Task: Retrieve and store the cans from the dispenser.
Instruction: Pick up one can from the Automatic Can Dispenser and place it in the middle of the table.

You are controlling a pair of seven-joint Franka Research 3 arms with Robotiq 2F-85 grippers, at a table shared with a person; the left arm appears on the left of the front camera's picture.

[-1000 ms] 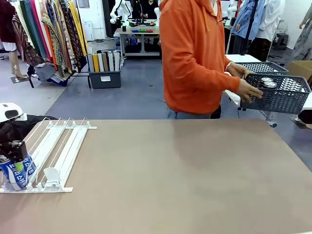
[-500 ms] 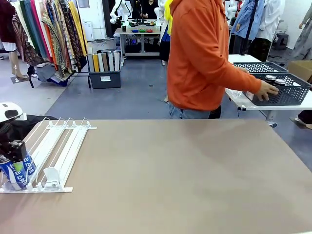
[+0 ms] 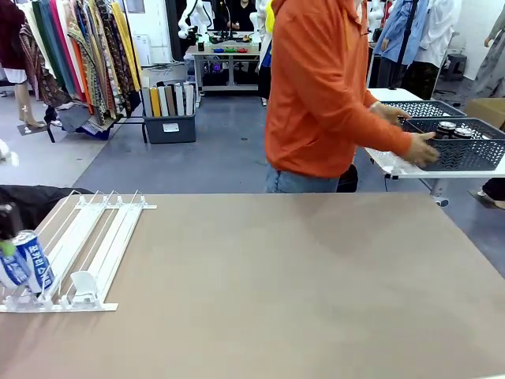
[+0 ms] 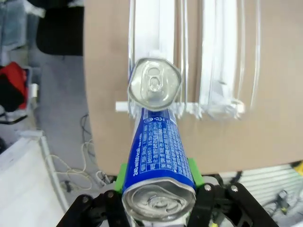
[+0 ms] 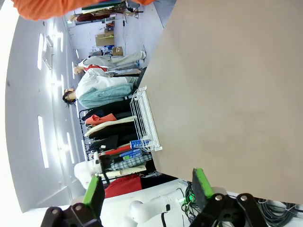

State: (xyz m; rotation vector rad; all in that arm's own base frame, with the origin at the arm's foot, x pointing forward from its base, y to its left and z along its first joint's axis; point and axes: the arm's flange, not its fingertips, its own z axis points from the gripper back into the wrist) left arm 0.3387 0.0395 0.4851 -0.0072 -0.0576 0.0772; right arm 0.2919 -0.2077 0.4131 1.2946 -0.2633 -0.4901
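The white dispenser [image 3: 102, 237] lies at the table's left edge, its stoppers toward me. At its near left corner my left gripper [image 3: 8, 237] is shut on a blue can [image 3: 31, 264] with white lettering, and the can is tilted. In the left wrist view the green pads [image 4: 122, 176] clamp that can [image 4: 157, 156]. Beyond it a second can's silver top [image 4: 155, 85] shows at the end of the dispenser [image 4: 218, 56]. My right gripper [image 5: 147, 187] hangs open over the table with nothing between its pads; the dispenser [image 5: 144, 120] is far from it.
A person in an orange hoodie [image 3: 316, 87] stands at the far side, with hands on a dark grey mesh basket [image 3: 461, 154]. The basket holds cans [image 3: 448, 128] and rests on a white side table at the right. Clothes racks stand behind.
My left gripper has risen and shifted left, tilting the blue can it holds. The person has set the mesh basket down on the side table and turned toward it.
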